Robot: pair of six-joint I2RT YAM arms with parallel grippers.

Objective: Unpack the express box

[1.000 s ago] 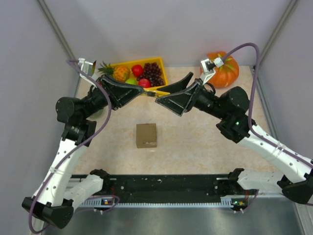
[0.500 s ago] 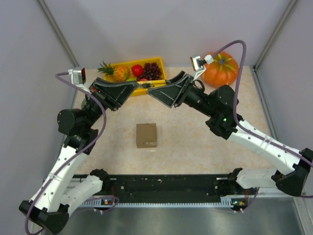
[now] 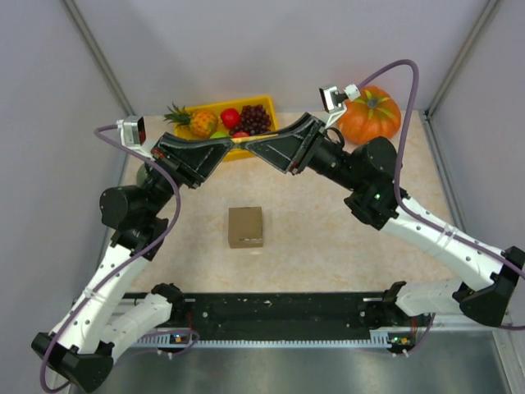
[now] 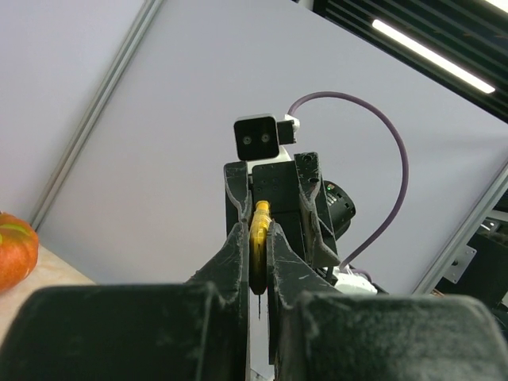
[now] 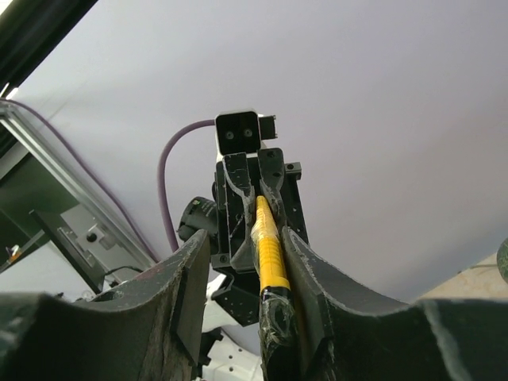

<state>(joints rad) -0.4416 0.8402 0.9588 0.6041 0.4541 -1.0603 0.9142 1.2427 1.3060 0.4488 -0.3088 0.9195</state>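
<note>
Beige tabletop (image 3: 328, 238) between grey walls carries the express box (image 3: 245, 226), which lies with its flap down near the middle of the overhead frame, apart from both arms. Toward the upper centre, the left fingers (image 4: 234, 262) are pinched tight on a slim yellow tool (image 5: 268, 246). The right fingers (image 5: 190, 274) face them tip to tip, standing apart around the tool's other end, with a gap on one side. A yellow fruit tray (image 3: 221, 104) and a pumpkin (image 3: 373, 119) sit along the top.
</note>
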